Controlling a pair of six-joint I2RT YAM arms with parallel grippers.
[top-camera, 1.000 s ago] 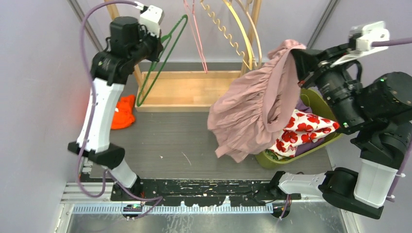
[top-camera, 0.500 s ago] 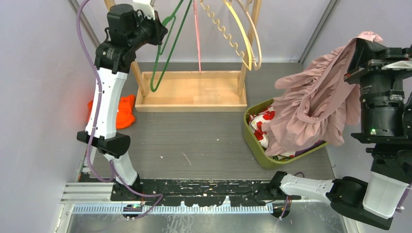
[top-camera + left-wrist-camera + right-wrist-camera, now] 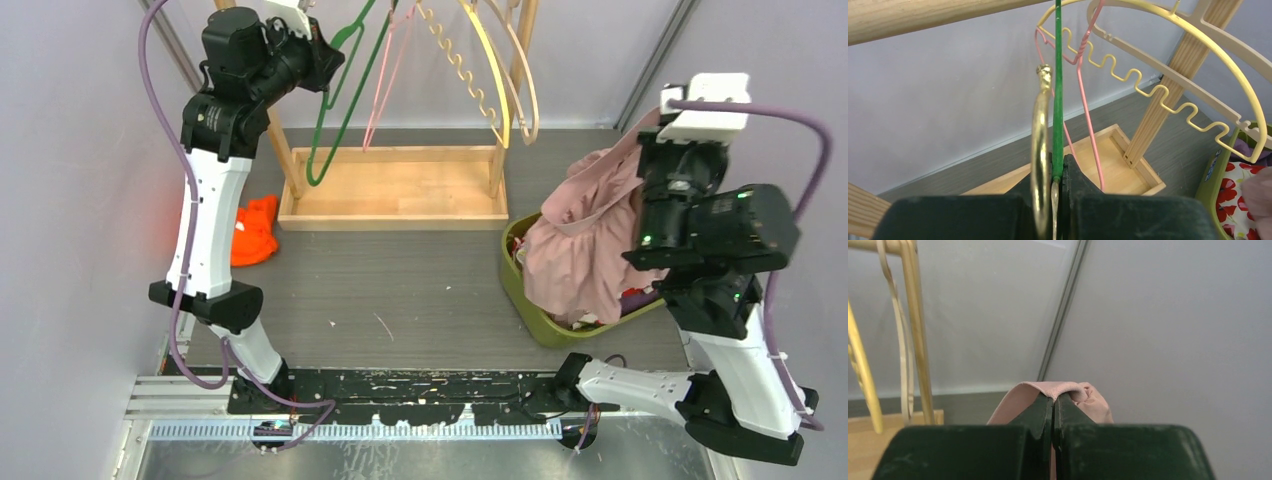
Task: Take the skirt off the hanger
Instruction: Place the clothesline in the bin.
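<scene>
Top external view: skirt [image 3: 575,260] hangs free of hanger [image 3: 345,100], centre right above bin [image 3: 512,285]. Right gripper [image 3: 1053,402] is clamped on the skirt, left gripper [image 3: 1058,172] on the hanger. Only the drop seems left.

Hangers [image 3: 500,70] hang upper centre above the tray [image 3: 395,190]. To its right the skirt [image 3: 580,250] drapes into the bin [image 3: 515,285], seemingly onto clothes [image 3: 1235,182]. A cloth [image 3: 255,228] lies left.

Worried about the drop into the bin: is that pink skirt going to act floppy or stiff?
Probably very floppy: the pink skirt hangs in loose folds from the right gripper, draping into the green bin. Likely light, since one small pinch of fabric carries it. Released, it may slump and spill over the rim.
</scene>
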